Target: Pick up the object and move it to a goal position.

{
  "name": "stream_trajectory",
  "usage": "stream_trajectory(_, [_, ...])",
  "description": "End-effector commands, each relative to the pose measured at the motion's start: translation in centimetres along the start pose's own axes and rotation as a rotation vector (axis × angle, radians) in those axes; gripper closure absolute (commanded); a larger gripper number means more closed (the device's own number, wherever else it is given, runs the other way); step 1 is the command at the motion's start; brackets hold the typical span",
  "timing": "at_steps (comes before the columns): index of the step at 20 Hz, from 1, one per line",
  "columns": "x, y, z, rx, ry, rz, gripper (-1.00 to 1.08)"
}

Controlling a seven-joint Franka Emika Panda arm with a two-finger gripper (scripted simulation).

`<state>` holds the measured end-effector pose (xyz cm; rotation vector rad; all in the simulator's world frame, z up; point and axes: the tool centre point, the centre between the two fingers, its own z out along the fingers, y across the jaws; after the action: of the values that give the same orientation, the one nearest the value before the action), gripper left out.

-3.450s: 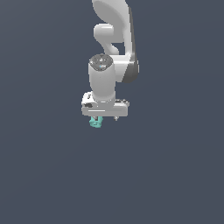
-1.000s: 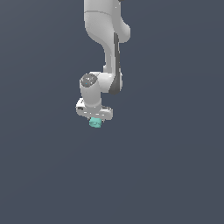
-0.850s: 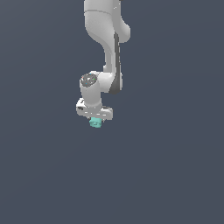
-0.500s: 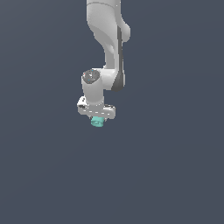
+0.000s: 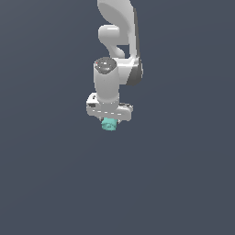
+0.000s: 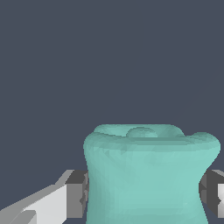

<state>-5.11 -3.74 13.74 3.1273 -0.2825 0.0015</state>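
Note:
The object [image 5: 109, 124] is a small teal stubby cylinder with a wider rim. It hangs under the white gripper [image 5: 109, 123] in the exterior view, near the picture's middle. In the wrist view the object [image 6: 148, 175] fills the lower part of the picture, and a dark finger pad [image 6: 77, 194] presses on it from each side. The gripper is shut on the object and holds it up off any surface. The fingers are mostly hidden by the hand in the exterior view.
The white arm [image 5: 118, 41] reaches down from the top of the exterior view. Everything around it is a plain dark grey-blue background with no other object or edge in sight.
The gripper, still holding the object, has moved toward the exterior view's right and slightly upward over the last second. The arm has shifted with it.

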Motion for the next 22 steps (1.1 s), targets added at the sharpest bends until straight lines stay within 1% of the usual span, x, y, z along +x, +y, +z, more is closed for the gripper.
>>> stream_trajectory(1, [0.6, -1.6, -2.4, -0.001, 0.0, 0.0, 1.08])
stream_trajectory(12, [3.8, -8.2, -12.2, 0.0, -0.001, 0.0, 1.08])
stream_trajectory(17, [4.8, -10.3, -15.1, 0.001, -0.001, 0.0, 1.08])
stream_trajectory(22, [5.6, -11.6, -16.9, 0.001, -0.001, -0.001, 1.08])
